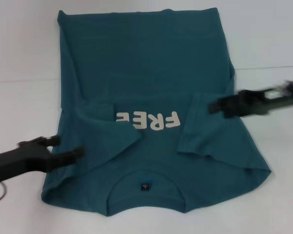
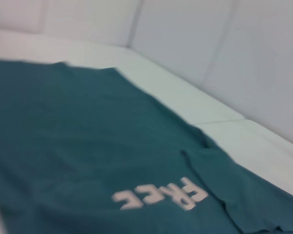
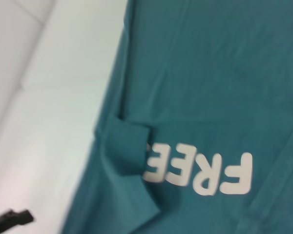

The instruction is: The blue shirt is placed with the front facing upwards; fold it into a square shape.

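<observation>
The blue shirt (image 1: 146, 63) lies front up on the white table, collar and dark neck label (image 1: 145, 186) nearest me, hem at the far side. Both sleeves are folded inward over the chest: one sleeve (image 1: 105, 131) covers the end of the white "FREE" print (image 1: 149, 120), the other sleeve (image 1: 205, 131) lies beside its start. My left gripper (image 1: 63, 147) is open and holds nothing, over the shirt's left edge near the shoulder. My right gripper (image 1: 212, 107) hovers, blurred, over the right folded sleeve's edge. The wrist views show the shirt (image 2: 63, 136) (image 3: 210, 73) and print (image 2: 161, 197) (image 3: 200, 173).
The white table (image 1: 24, 58) surrounds the shirt, with bare surface on both sides. A seam in the white surface (image 1: 268, 68) runs across behind the right arm. The left gripper's dark tip (image 3: 10, 219) shows in the right wrist view.
</observation>
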Robot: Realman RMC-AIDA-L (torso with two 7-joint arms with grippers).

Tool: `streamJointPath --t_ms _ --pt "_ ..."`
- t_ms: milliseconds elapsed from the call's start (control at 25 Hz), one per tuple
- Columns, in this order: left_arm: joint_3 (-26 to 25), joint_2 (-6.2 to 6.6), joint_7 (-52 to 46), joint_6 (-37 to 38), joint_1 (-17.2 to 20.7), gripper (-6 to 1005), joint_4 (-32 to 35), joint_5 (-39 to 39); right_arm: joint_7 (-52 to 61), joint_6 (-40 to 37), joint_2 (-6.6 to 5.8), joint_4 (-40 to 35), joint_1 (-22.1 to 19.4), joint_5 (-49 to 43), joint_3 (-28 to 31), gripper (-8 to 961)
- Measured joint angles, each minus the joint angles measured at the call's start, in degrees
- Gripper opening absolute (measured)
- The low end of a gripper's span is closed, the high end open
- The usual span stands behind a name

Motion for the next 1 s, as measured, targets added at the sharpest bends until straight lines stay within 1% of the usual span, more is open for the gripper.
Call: streamJointPath --t_ms 80,160,280,360,400,480,600,680,800,880,920,960,1000 --pt "-1.22 0.36 -4.64 1.45 1.23 920 -1.55 1.03 -2.43 -2.29 -0.71 -0.63 -4.90 5.52 1.34 474" --pt "-3.36 0.40 -8.81 3.08 1.56 921 -1.94 3.19 -4.88 -3.91 -1.43 -0.51 -9.10 9.58 2.44 545" --pt "-6.13 0.34 -15.57 3.67 1.81 922 -2.76 7.95 -7.22 -4.48 -1.88 -0.45 -13.57 11.26 3.96 669" --pt "-6.90 -0.05 -18.07 3.72 2.73 923 -4.49 9.92 -7.93 -4.57 -2.01 -0.69 -15.22 11.36 5.08 751" --pt "-7.16 -0.35 -18.85 3.71 3.24 924 -5.27 10.49 -8.64 -4.65 -2.07 -0.63 -15.89 11.34 5.82 764" --pt "-7.40 -0.68 -20.32 3.58 3.65 925 -5.97 11.54 -9.64 -4.64 -2.22 -0.26 -16.53 11.13 6.77 790" --pt "-7.44 -0.82 -23.94 3.65 3.42 926 -6.73 15.14 -11.29 -4.16 -2.40 0.69 -16.78 10.75 7.07 791" --pt "-6.86 -1.31 -24.87 4.09 3.88 927 -8.71 16.91 -12.09 -3.82 -2.60 1.43 -16.73 10.70 7.09 791" --pt "-4.64 -1.97 -22.62 3.32 5.68 928 -11.74 17.59 -12.91 -3.20 -2.94 2.34 -16.38 10.68 7.06 791" --pt "-2.57 -2.12 -20.65 2.01 7.16 928 -13.69 17.43 -13.09 -2.84 -3.14 2.72 -16.26 10.68 7.05 790" --pt "-2.57 -2.12 -20.65 2.01 7.16 927 -13.69 17.43 -13.10 -2.75 -3.23 2.87 -16.17 10.68 7.05 790" --pt "-0.15 -2.16 -18.21 -0.35 8.13 927 -15.03 17.26 -13.11 -2.67 -3.28 2.92 -16.09 10.68 7.06 790" --pt "0.71 -2.17 -16.89 -1.47 8.42 926 -15.32 17.23 -13.12 -2.62 -3.30 2.93 -16.04 10.68 7.08 790"
